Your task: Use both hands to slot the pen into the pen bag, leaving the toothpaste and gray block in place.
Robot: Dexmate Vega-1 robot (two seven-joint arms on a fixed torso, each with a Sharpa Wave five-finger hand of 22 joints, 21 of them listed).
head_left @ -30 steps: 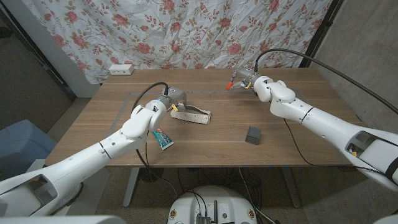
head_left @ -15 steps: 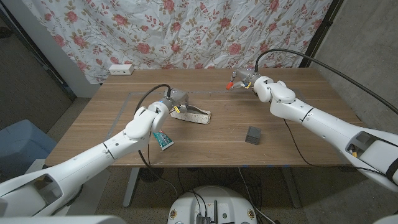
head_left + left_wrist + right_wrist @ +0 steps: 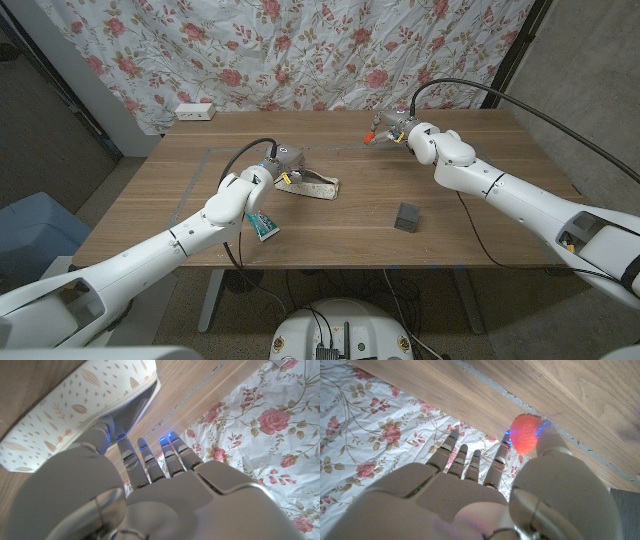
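The white leaf-patterned pen bag [image 3: 312, 185] lies on the table left of centre, and its grey open end [image 3: 134, 409] faces my left hand [image 3: 281, 160]. That hand's thumb [image 3: 102, 435] touches the bag's rim while its other fingers reach straight past it, apart. At the far side of the table my right hand [image 3: 392, 128] pinches the pen, of which a red-orange end [image 3: 525, 434] shows between thumb and finger [image 3: 371, 137]. The toothpaste [image 3: 262, 225] lies near the front edge under my left forearm. The gray block [image 3: 407, 217] sits front right.
A flowered cloth [image 3: 300, 50] hangs behind the table's far edge, and a white power strip [image 3: 195, 112] lies at the far left corner. Black cables run over the table from both wrists. Bare wood [image 3: 360, 185] lies between the bag and the block.
My left hand has slid a little to the right, up against the pen bag's open end. The right hand with the pen has stayed put.
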